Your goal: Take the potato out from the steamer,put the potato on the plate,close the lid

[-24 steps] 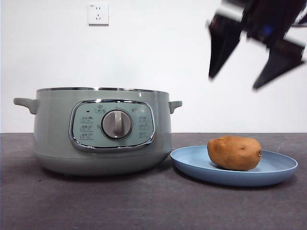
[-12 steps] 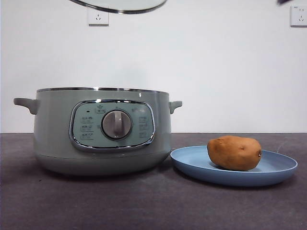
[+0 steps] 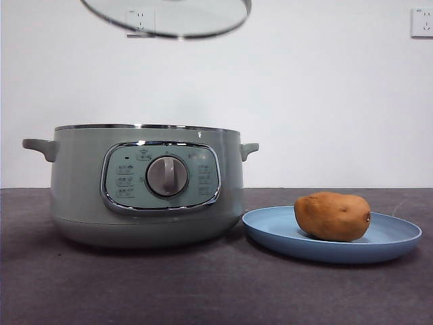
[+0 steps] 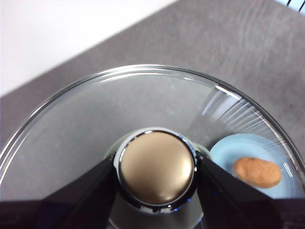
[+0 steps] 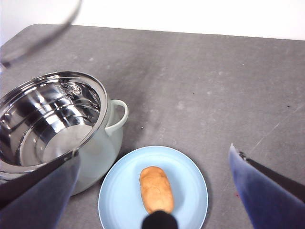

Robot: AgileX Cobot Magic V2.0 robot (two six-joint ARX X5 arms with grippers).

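Potato (image 3: 332,216) is seen lying on its side on the light-blue plate (image 3: 392,237), which sits on the dark grey table (image 3: 203,291) toward the right-hand edge in the front view. The potato's long axis is laid flat along the plate; in the front view it runs roughly across the table from side to side, with the blunt, dark-spotted end turned toward the right. From the right wrist view the potato (image 5: 156,189) is shown near the middle of the plate (image 5: 190,176), clear of the rim all round.

Just beside the plate stands the pale-green steamer (image 3: 145,186), upright, its chrome-framed panel and grey dial (image 3: 167,177) turned toward the front edge of the table. The plate's rim is very near the steamer's base; whether they touch cannot be told. The pot is uncovered, and its bare shiny steel inside (image 5: 47,119) is visible from the right wrist view.

The right gripper (image 5: 152,191) is held high above the plate, its jaws spread wide with nothing between them.

Above the steamer the glass lid (image 3: 169,17) is held in the air, well apart from the pot's rim and slightly tilted. The left gripper (image 4: 156,167) is closed around the lid's knob (image 4: 156,167), one black jaw pressed to each side of it.

Behind the table a white wall (image 3: 304,101) with a socket (image 3: 421,22) is seen.
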